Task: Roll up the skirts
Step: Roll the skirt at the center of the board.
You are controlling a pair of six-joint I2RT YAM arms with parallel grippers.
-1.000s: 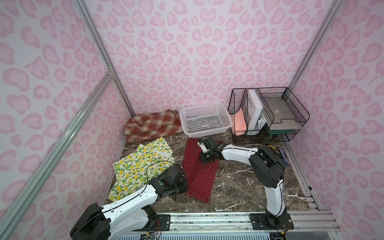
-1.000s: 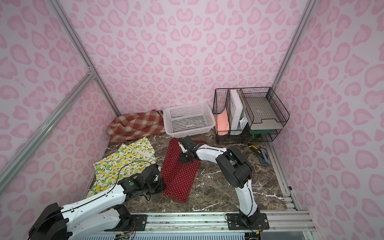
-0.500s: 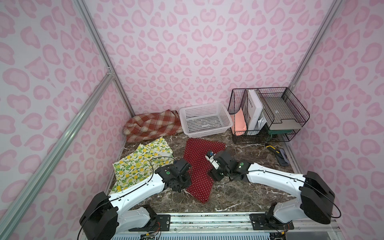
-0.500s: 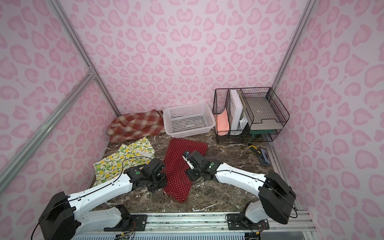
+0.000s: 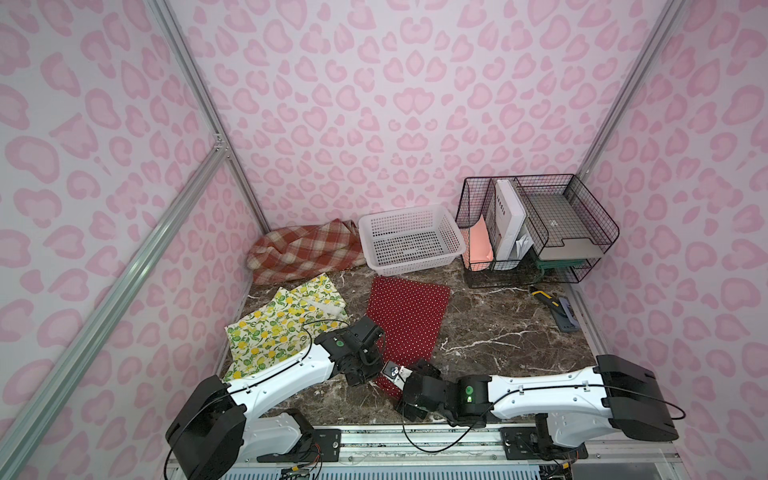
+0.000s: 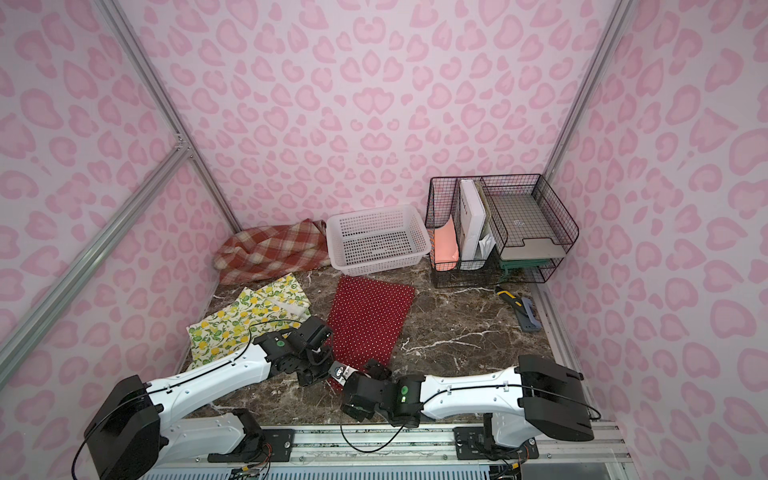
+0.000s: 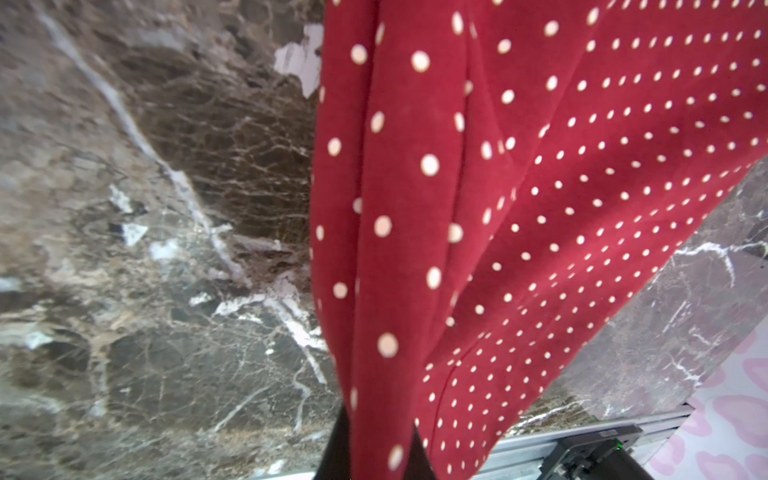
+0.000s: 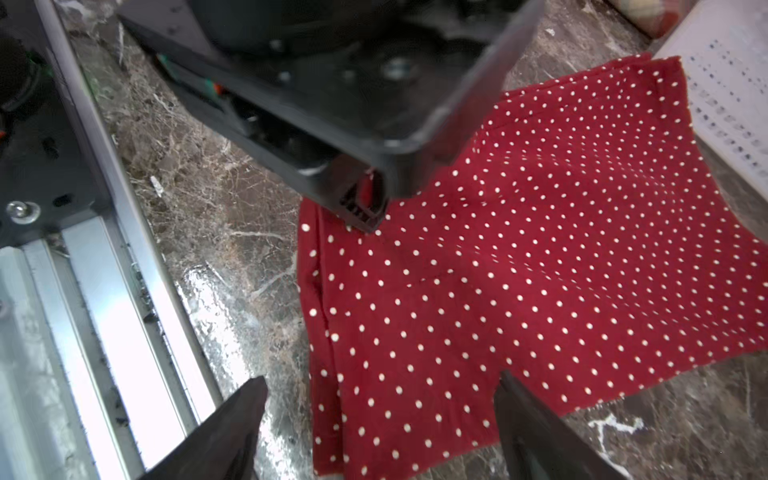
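Observation:
The red polka-dot skirt (image 5: 409, 318) (image 6: 370, 318) lies spread on the marble table, its far edge near the basket. My left gripper (image 5: 372, 371) (image 7: 376, 455) is shut on its near left edge, and the cloth hangs from the pinch (image 8: 365, 195). My right gripper (image 5: 409, 369) (image 8: 380, 419) is open wide just above the skirt's near corner (image 8: 415, 374), its fingers (image 8: 226, 432) on either side and holding nothing. The lemon-print skirt (image 5: 282, 328) (image 6: 245, 318) lies flat to the left. The plaid skirt (image 5: 303, 249) (image 6: 270, 249) is bunched in the back left corner.
A white perforated basket (image 5: 401, 210) (image 6: 370, 212) stands behind the red skirt. A black wire organiser (image 5: 582, 195) with papers fills the back right. A yellow-black tool (image 5: 544, 297) and a grey one (image 5: 565, 319) lie by the right wall. The rail (image 8: 124, 316) runs along the front edge.
My right gripper has come back from the skirt's far edge by the basket to its near end and opened wide. The far edge now lies flat. The left gripper has kept its hold.

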